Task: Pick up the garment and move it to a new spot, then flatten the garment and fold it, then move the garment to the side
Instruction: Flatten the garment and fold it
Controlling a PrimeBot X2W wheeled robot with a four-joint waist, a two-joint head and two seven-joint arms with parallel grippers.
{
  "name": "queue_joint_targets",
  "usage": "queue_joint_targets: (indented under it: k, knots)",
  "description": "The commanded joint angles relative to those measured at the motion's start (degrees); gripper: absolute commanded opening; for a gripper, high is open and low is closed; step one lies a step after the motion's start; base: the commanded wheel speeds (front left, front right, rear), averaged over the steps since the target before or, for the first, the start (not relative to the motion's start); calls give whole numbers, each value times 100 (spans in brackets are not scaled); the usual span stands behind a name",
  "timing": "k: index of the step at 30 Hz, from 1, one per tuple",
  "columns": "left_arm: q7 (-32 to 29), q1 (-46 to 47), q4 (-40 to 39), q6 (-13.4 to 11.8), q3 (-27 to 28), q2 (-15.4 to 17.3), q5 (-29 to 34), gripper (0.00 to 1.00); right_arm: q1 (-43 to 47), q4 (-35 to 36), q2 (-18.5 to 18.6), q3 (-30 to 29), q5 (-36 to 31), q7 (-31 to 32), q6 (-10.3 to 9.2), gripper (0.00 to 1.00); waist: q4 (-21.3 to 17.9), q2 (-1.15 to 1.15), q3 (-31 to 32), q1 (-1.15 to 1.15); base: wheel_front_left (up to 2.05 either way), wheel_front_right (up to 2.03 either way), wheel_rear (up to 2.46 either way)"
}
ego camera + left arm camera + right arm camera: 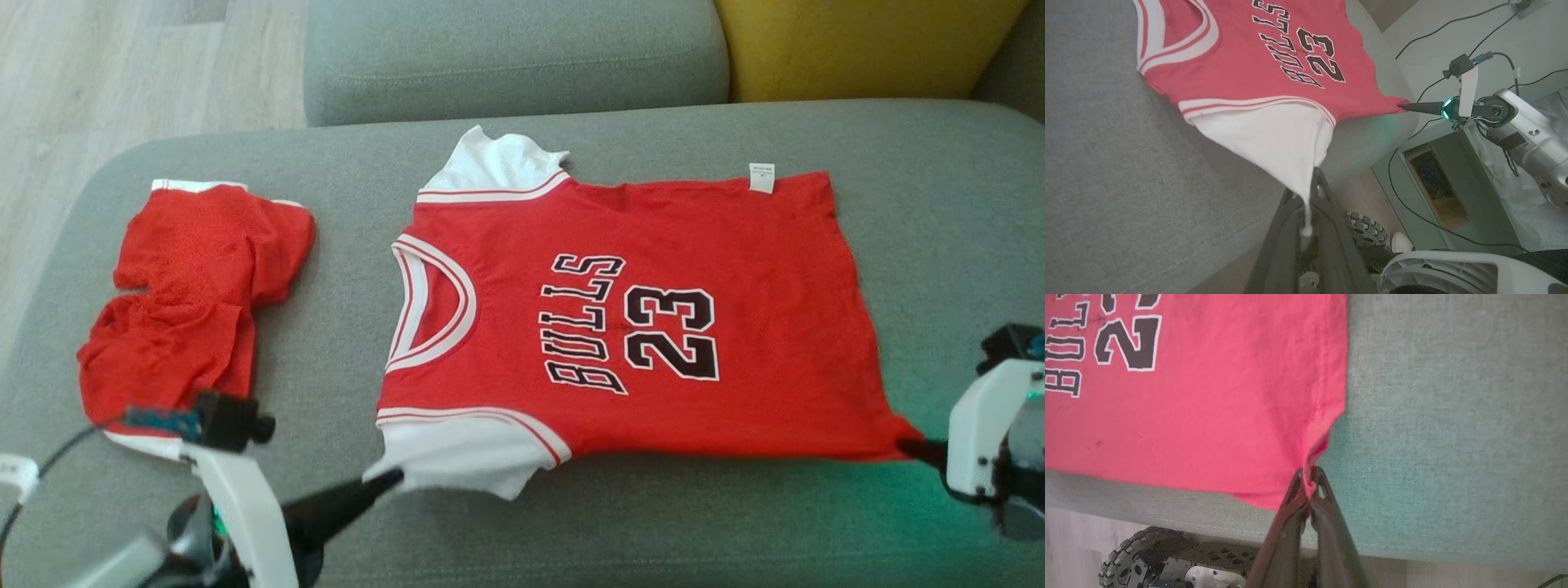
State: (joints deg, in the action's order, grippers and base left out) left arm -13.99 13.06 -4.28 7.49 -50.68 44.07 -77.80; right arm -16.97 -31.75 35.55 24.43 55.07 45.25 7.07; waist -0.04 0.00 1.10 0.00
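Pinching jersey [653, 343], left hand [394, 475] and right hand [904, 446].

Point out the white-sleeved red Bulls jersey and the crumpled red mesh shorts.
White-sleeved red Bulls jersey [775, 327]: head view, red cloth beside the 23.
Crumpled red mesh shorts [204, 253]: head view, upper half.

This looks like a living room in a home. A wide grey sofa [571, 523] covered in woven fabric fills the space in front of me, with a matching grey back cushion [514, 57] and a yellow cushion [865, 45] behind the seat. Pale wood floor [122, 82] runs along one end of it. A red jersey [653, 327] and red shorts [188, 294] lie on the seat. Past the seat's edge, thin black cables [1453, 23] trail across a pale surface, less homely than the rest.
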Motion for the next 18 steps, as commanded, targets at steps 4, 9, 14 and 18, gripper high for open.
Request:
queue_joint_targets:
  k: [4, 9, 14, 18]
  knots:
    - [-27, 790, -75, 0, 418, 221, 7, 0, -402, 175, 24, -267, -237, 86, 42, 0, -28, 0, -149, 0, 0, 0, 0]
    - [-215, 1240, -25, 0, 438, 120, -17, 0, -741, 166, -162, -492, -537, 162, 42, 0, -59, 0, -427, 0, 0, 0, 0]
    - [-366, 1696, 239, 0, 437, -21, -3, 0, -1142, 95, -421, -732, -829, -2, 42, 0, -111, 0, -730, 0, 0, 0, 0]
    - [-435, 2058, 591, 0, 418, -217, 6, 0, -1399, -18, -575, -770, -1071, -71, 42, 0, -146, 0, -939, 0, 0, 0, 0]
